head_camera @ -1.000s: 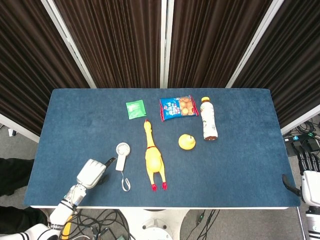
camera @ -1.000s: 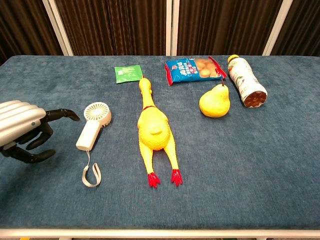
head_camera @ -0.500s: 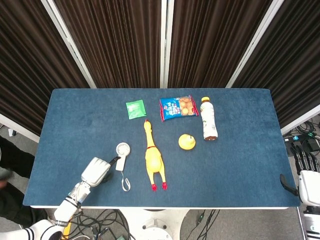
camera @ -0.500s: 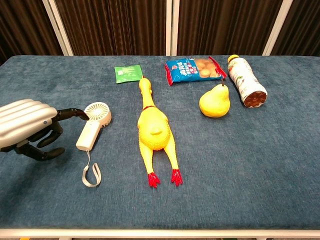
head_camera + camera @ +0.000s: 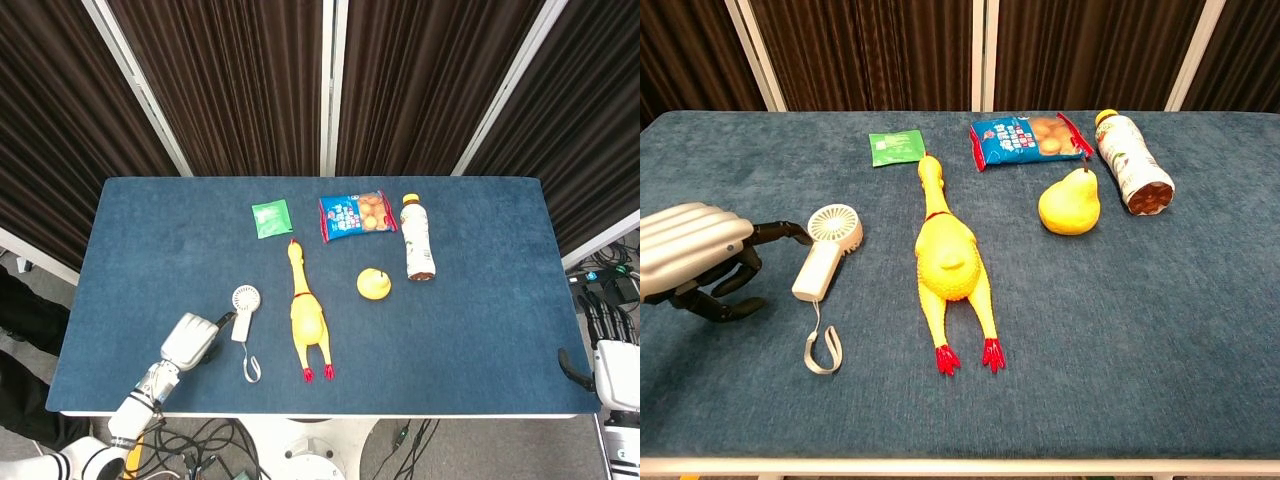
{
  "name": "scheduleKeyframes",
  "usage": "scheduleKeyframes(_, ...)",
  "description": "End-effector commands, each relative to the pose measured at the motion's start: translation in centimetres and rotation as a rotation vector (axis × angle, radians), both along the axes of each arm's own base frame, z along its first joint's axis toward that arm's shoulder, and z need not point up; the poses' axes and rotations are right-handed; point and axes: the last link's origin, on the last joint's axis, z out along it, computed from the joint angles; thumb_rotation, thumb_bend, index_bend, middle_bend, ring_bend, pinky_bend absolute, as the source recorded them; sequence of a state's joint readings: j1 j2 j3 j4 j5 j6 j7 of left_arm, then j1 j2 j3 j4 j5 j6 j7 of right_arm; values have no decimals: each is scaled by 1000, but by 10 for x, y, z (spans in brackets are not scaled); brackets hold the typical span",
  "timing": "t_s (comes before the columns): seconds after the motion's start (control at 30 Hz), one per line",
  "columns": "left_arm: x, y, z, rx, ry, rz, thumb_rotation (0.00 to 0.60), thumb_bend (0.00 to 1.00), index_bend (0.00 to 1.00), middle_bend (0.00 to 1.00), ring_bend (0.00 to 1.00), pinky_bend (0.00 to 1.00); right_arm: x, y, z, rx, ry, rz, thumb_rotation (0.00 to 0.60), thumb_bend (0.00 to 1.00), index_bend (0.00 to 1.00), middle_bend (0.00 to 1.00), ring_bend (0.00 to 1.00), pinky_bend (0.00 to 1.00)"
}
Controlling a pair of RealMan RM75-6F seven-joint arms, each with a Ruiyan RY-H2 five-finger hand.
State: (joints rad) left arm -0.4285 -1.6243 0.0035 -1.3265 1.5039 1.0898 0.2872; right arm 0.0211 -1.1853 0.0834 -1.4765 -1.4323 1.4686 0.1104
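A small white hand-held fan (image 5: 827,252) (image 5: 242,311) with a wrist strap lies at the front left of the blue table (image 5: 480,310). My left hand (image 5: 695,258) (image 5: 190,340) hovers just left of the fan with fingers spread, holding nothing; one dark fingertip (image 5: 795,231) reaches close to the fan's head. A yellow rubber chicken (image 5: 948,262) (image 5: 306,320) lies lengthwise at the centre. My right hand (image 5: 612,355) shows at the right edge beyond the table, away from every object, holding nothing.
A yellow pear (image 5: 1070,203) sits right of the chicken. A bottle (image 5: 1133,173) lies on its side at the far right. A blue snack bag (image 5: 1028,139) and a green packet (image 5: 896,147) lie at the back. Dark curtains (image 5: 240,80) stand behind.
My left hand has moved right toward the fan, bringing a fingertip close to its head, then eased back slightly. The objects have not moved.
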Motion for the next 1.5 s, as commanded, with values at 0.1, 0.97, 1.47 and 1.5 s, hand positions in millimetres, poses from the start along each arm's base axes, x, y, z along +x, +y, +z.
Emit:
scheduleKeyframes(0.1,1,0,-2,-5,-1,-1,600,352,181,806,775,775,-2,0,-1,2,-2,-4,600,276,0,0,0,0)
scheduleKeyframes(0.97,9,3,-5,3,-8,-19,600,351,181,806,775,775,-5,-1,-1,4,-5,-15,600,276,0,0,0,0)
scheduleKeyframes(1.47,8,4,-7,-1,-8,-15,600,351,182,806,775,776,-8,-2,-1,6,-9,-22,600,277,0,0,0,0)
scheduleKeyframes(1.5,9,4,-7,-1,-10,-15,600,351,182,806,775,776,-8,-2,-1,7,-10,-22,600,276,0,0,0,0)
